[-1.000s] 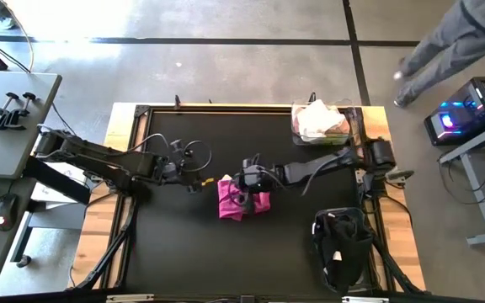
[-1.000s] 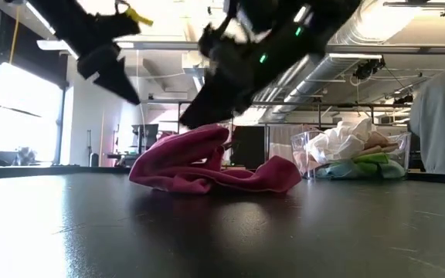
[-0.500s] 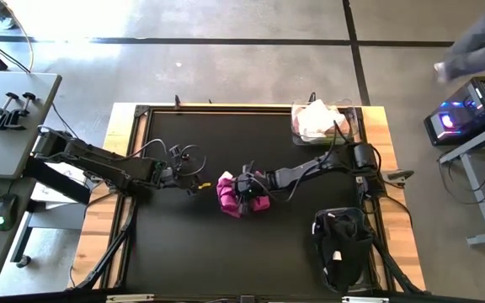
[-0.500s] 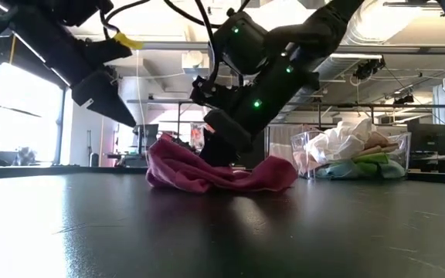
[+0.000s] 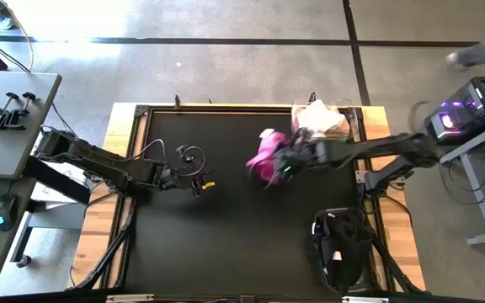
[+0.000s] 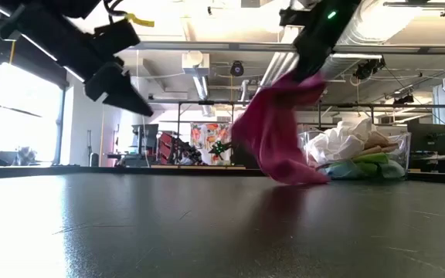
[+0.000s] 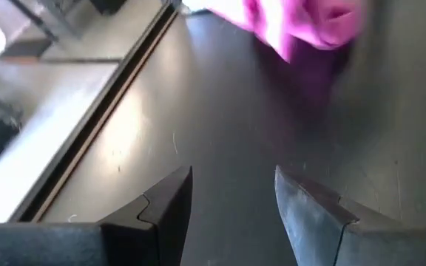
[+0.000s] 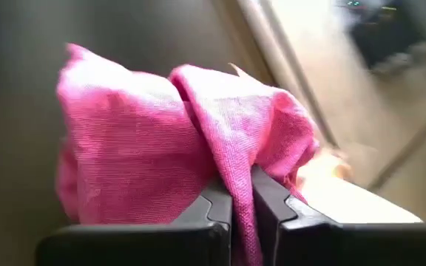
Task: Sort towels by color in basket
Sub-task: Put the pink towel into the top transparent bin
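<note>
Black matte bench (image 5: 192,244), wood-edged, seen from above: the right gripper (image 5: 286,165) carries a magenta towel (image 5: 266,154) toward 2 o'clock, near a clear bin (image 5: 343,130) of pale cloths; the left gripper (image 5: 199,181) waits at 9 o'clock of centre.

Low view: the towel (image 6: 273,135) hangs with its long axis vertical, soft folds, lower tip touching the bench (image 6: 207,232); the bin (image 6: 354,158) stands just behind.

Left wrist view: dark fingers (image 7: 165,203) spread apart, empty; the towel (image 7: 302,26) lies ahead.

Right wrist view: fingers (image 8: 217,210) closed on the nubby terry towel (image 8: 139,155).
</note>
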### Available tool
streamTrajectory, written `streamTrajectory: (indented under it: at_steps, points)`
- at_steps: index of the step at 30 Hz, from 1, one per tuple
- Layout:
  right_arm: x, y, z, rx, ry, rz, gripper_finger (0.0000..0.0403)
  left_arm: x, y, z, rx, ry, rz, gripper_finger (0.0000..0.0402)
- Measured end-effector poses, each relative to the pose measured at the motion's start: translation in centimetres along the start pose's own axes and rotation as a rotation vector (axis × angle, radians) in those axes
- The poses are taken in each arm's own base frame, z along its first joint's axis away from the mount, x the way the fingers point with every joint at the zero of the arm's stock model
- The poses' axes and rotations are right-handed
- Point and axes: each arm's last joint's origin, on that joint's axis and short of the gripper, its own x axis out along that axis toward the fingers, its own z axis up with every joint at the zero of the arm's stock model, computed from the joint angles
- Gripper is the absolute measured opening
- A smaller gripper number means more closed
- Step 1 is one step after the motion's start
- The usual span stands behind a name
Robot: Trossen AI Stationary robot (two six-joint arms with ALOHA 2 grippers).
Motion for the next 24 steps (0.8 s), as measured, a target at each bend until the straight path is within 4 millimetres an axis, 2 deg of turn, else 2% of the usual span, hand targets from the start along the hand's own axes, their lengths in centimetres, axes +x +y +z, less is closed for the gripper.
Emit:
streamTrajectory:
  at_steps: [5, 8, 15, 19, 24]
  points:
    - [-3.9, -7.4, -2.0, 0.068, 0.01, -0.19, 0.0013, 0.5, -0.4, 0.9, 0.05, -0.079, 0.0, 0.0181]
    - [-5.8, -11.2, -3.2, 0.11, -0.017, -0.319, 0.0009, 0.8, -0.7, 1.2, 0.078, -0.109, 0.002, 0.0181]
    - [-8.6, -17.4, -4.4, 0.134, 0.001, -0.402, 0.0009, 2.2, -0.4, 2.0, 0.165, -0.173, 0.059, 0.0181]
    - [-8.6, -19.5, -4.4, 0.17, 0.057, -0.411, 0.0009, 3.4, 0.9, 1.8, 0.151, -0.14, 0.113, 0.0181]
    - [-5.7, -21.1, -5.3, 0.16, 0.285, -0.381, 0.0009, 4.7, 2.5, 1.4, 0.118, -0.089, 0.176, 0.0181]
